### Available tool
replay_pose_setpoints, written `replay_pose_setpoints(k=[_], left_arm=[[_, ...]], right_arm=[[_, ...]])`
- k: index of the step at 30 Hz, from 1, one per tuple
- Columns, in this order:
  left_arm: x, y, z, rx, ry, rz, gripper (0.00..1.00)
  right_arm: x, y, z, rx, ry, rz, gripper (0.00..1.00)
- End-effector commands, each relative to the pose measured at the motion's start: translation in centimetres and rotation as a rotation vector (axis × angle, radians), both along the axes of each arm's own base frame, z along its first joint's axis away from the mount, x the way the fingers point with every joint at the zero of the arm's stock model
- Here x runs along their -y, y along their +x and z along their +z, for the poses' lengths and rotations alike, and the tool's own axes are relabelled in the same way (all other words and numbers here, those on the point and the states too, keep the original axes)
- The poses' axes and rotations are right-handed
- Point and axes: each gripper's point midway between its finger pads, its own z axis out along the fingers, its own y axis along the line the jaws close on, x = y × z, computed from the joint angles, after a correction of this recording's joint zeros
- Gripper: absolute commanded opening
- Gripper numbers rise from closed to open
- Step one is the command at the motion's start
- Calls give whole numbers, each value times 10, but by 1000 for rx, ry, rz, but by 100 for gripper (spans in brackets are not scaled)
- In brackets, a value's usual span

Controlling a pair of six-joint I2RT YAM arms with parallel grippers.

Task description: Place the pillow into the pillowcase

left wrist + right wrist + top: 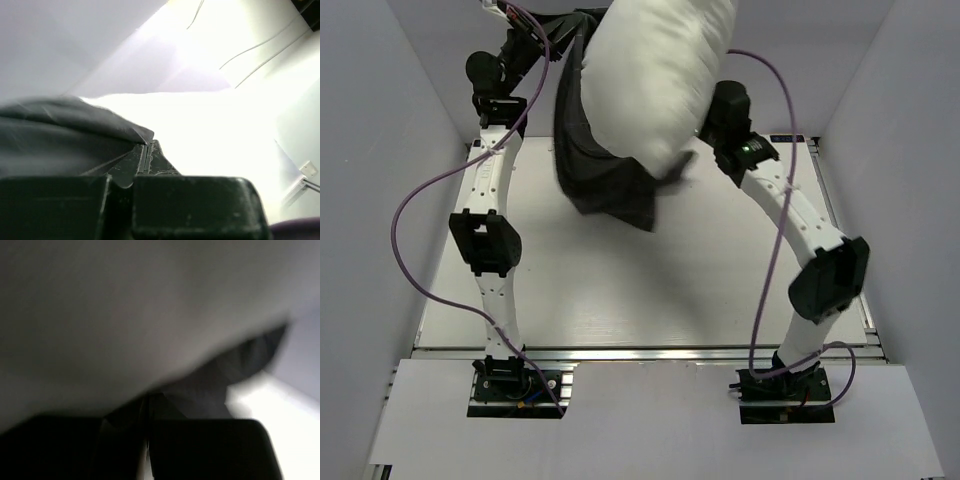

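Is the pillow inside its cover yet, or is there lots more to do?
Only just begun. Both things hang in the air above the table. The left gripper and right gripper each seem to pinch an edge of the pillowcase, holding it up. Just the bottom end of the pillow looks tucked in; most of it pokes out above. Left to do: get the case over the rest.

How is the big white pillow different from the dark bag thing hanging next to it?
The pillow is off-white; the pillowcase is dark charcoal grey. The pillow is plump and puffed out, while the pillowcase hangs limp and crumpled. The pillow sits higher up, and the pillowcase droops below it. Both are soft cloth and touch each other.
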Motion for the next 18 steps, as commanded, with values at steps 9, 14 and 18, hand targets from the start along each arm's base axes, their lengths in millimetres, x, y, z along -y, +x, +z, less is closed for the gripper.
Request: replay_pose_setpoints(k=[9,14,18], left_arm=[[-44,-21,43,-118,-5,248,0],[-43,-4,13,-211,39,244,0],[-38,-1,9,-198,41,221,0]], right_arm=[[-31,-165,223,427,409,360,0],[53,-73,231,343,526,73,0],[48,-15,116,27,359,22,0]])
